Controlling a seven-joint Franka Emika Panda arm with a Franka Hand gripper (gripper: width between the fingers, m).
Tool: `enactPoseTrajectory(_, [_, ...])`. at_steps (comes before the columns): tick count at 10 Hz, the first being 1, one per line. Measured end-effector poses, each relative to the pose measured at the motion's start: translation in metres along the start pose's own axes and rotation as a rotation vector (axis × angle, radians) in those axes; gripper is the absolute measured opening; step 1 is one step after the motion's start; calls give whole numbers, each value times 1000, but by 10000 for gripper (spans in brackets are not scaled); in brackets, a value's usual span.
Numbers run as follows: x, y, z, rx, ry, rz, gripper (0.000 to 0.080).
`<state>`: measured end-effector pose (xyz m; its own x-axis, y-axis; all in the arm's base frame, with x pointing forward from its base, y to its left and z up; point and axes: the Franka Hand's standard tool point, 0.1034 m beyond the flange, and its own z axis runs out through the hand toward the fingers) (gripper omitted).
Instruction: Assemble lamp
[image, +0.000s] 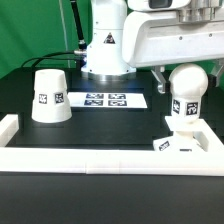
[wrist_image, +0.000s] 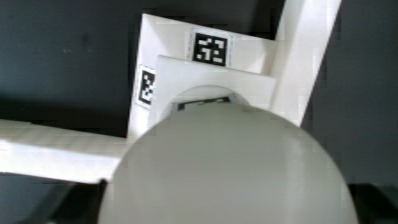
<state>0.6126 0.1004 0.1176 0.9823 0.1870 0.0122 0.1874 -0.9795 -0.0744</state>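
The round white bulb (image: 186, 92) stands upright on the small blocky base (image: 178, 143) at the exterior view's right, against the white border rail. My gripper (image: 187, 80) is directly above it, with a dark finger (image: 160, 76) on each side of the bulb's upper part and a small gap showing; it looks open. The tapered shade (image: 50, 96) stands apart at the exterior view's left. In the wrist view the bulb (wrist_image: 222, 160) fills the foreground over the tagged base (wrist_image: 199, 62); my fingertips show at the bottom corners there.
The marker board (image: 108, 99) lies flat between shade and bulb. The long white border rail (image: 95, 156) runs along the front and turns up at both ends; it also shows in the wrist view (wrist_image: 45, 145). The arm's pedestal (image: 105, 50) stands behind.
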Motion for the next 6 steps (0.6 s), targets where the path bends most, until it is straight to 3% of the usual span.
enactPoseTrajectory(4, [0, 0, 0, 1, 0, 23, 576])
enactPoseTrajectory(6, [0, 0, 0, 8, 1, 222, 576])
